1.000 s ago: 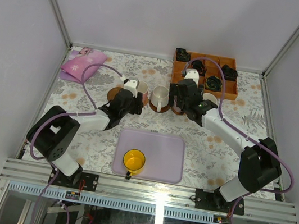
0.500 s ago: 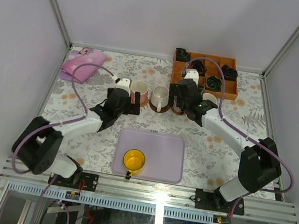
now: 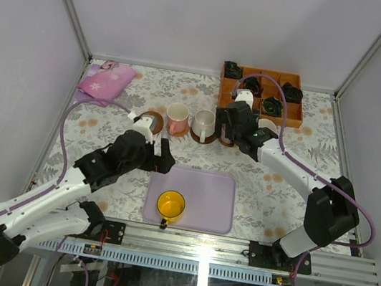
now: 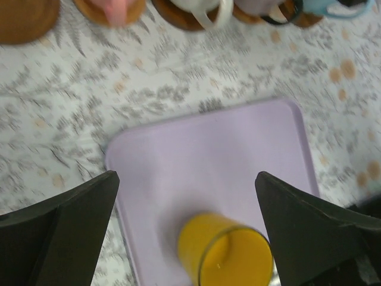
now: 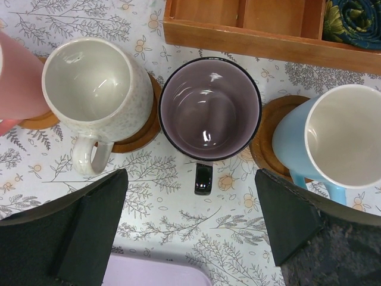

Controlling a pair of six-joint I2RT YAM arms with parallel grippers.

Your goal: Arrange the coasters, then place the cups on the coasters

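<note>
Five cups (image 3: 204, 123) counted. Four in a row just toward 12 o'clock from the middle of the table (image 3: 276, 200), running 9 to 3: pink cup (image 3: 177, 117), cream cup (image 5: 89, 80), purple cup (image 5: 209, 107), blue cup (image 5: 333, 137). Yellow cup (image 3: 171, 204) apart, at 6 o'clock.

Five coasters (image 5: 149, 126) along that same row. Empty coaster (image 3: 155, 117) at the 9 o'clock end, just beside the pink cup. One each under pink, cream and blue. Under purple, only a sliver showing.

One lavender tray (image 3: 208, 189) at 6 o'clock, holding the yellow cup alone, upright, toward its 7 o'clock corner, handle pointing to 6.

One wooden box (image 5: 250, 40) at 1 o'clock, split into compartments. Four dark flowered bundles (image 3: 292, 94) visible inside, in separate compartments; part of the box hidden behind the right arm.

One pink flowered cloth (image 3: 106, 80) at 10 o'clock.

Two grippers. Left gripper (image 4: 186, 179) spread wide above the tray, gripping nothing, yellow cup below it. Right gripper (image 5: 190, 174) spread wide too, gripping nothing, hanging over the purple cup, no contact visible.
</note>
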